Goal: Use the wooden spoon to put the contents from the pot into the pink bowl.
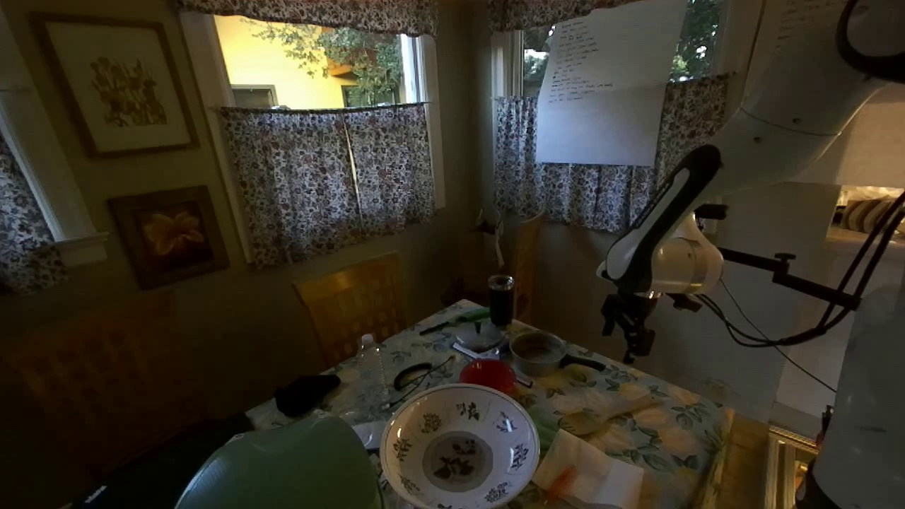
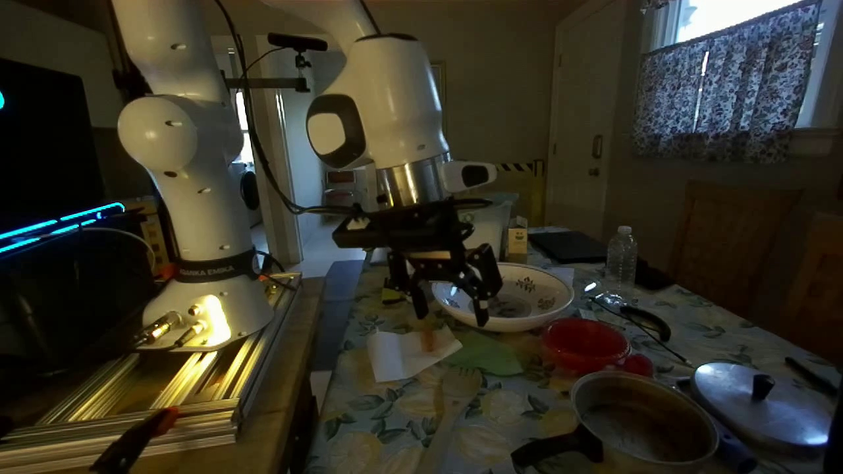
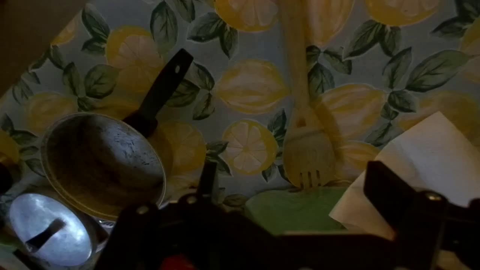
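Observation:
The wooden spoon [image 3: 307, 157], with a slotted head, lies on the tablecloth; it also shows in an exterior view [image 2: 453, 398]. Its head rests against a green sheet. The pot [image 3: 101, 165], grey with a black handle, stands on the table and also shows in both exterior views [image 1: 537, 353] [image 2: 645, 421]. Its inside is dark and brownish; I cannot make out separate contents. The reddish-pink bowl [image 2: 585, 345] stands between the pot and a large white bowl; only a red bit shows in the wrist view [image 3: 177, 262]. My gripper [image 2: 452, 316] is open and empty, above the table and spoon.
The large white floral bowl [image 1: 459, 452] stands beside the pink bowl. A metal lid [image 2: 764, 401] lies beside the pot. White paper [image 2: 411, 352] and the green sheet [image 2: 487, 355] lie near the spoon head. A clear bottle [image 2: 622, 263] stands farther back.

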Robot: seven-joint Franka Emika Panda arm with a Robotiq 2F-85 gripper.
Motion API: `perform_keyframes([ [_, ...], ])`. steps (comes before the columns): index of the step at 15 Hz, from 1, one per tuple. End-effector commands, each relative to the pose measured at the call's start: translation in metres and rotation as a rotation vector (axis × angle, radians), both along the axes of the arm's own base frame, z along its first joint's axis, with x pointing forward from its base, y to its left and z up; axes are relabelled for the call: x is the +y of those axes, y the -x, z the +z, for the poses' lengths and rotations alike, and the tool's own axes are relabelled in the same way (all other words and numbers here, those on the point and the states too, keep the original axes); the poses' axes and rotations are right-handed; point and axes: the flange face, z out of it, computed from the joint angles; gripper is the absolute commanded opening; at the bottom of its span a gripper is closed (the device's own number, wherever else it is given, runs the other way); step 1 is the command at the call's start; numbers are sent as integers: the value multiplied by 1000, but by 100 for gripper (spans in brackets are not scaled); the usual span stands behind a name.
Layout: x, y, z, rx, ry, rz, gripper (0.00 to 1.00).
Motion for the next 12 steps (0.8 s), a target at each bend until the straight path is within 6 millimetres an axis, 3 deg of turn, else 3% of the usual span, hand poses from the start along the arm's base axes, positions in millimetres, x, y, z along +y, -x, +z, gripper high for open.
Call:
perform_keyframes([
  [1, -4, 9, -15, 6, 7, 81, 100],
  [7, -16, 21, -44, 43, 57, 145, 100],
  [12, -13, 7, -67, 26, 83, 102, 100],
])
